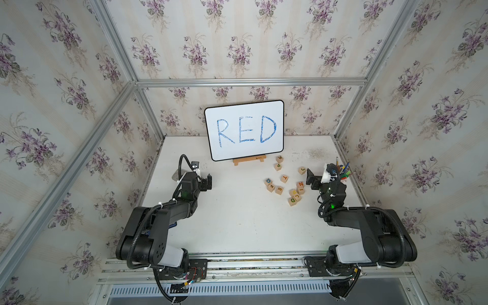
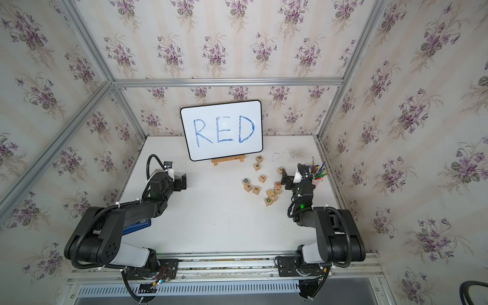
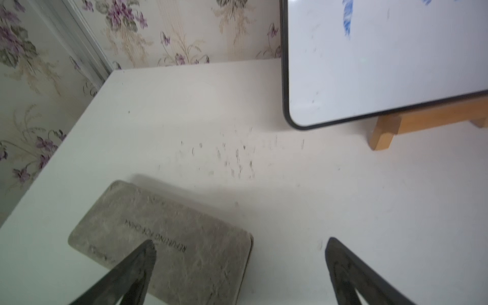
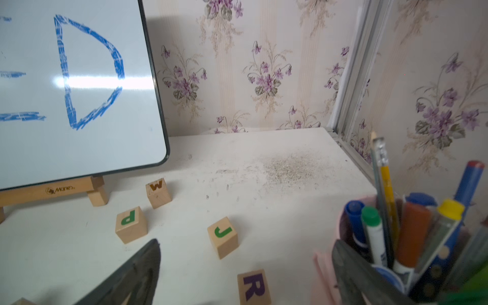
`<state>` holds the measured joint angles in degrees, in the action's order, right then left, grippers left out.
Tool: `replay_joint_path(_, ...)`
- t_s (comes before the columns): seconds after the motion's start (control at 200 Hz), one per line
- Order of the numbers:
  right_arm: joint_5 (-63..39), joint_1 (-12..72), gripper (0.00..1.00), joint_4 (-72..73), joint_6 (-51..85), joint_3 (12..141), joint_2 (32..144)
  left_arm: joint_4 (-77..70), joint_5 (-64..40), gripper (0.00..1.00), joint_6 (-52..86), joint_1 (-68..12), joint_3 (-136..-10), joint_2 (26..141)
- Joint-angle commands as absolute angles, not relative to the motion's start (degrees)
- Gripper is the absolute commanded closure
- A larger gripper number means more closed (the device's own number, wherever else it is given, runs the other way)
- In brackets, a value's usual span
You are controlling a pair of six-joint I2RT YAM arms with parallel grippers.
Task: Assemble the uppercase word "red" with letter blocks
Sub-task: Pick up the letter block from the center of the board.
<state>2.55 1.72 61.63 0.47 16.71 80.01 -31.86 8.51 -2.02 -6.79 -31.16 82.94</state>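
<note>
Right wrist view looks down between the two fingers of the right gripper (image 4: 245, 244), which are spread wide with nothing held. The R block (image 4: 254, 286) sits on the desk (image 4: 264, 211) between those fingers and touches neither. It lies in front of the corner of the white board (image 4: 79, 145) nearest the written D. The J block (image 4: 223, 236), P block (image 4: 131, 228) and W block (image 4: 158, 192) lie closer to the board than the R block. A pink pen cup (image 4: 323, 272) stands just beside one finger, on the side away from the board.

In both top views the E block (image 1: 279, 189) (image 2: 256, 189) rests in front of the board's D end, apart from it. The D block (image 1: 292, 201) (image 2: 268, 201) lies farther from the board still, at the outer end of a tight cluster of blocks.

The left gripper (image 1: 207, 182) (image 3: 241, 243) hangs off the board's R side, also wide and empty. One of its fingers is above a grey pad (image 3: 163, 237) lying flat on the desk.
</note>
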Motion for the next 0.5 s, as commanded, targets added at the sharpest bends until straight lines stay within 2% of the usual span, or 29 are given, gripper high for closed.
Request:
replay_joint_path(0.0, 6.0, 1.8, 0.04, 54.2, 2.8, 17.8, 75.2, -15.3, 4.6, 0.01, -5.7, -6.8, -38.2, 81.6)
replay_joint_path(0.065, 6.3, 1.8, 0.0, 49.9, 3.8, 18.9, 71.7, -5.0, 3.1, 0.01, -7.9, -6.8, -43.3, 79.6)
replay_joint_path(0.14, 5.3, 1.8, 0.0, 45.1, 5.9, 20.8, 68.2, 4.4, 3.4, 0.01, -9.2, -6.8, -48.1, 79.0)
replay_joint_path(0.33, -0.4, 2.4, 0.0, 26.5, 17.4, 30.3, 64.8, 15.1, 3.6, 0.01, -12.2, -6.8, -50.6, 71.9)
replay_joint_path(0.495, -7.9, 4.8, 0.02, 15.9, 20.5, 35.1, 64.6, 24.0, 2.6, 0.01, -13.9, -6.8, -55.0, 66.8)
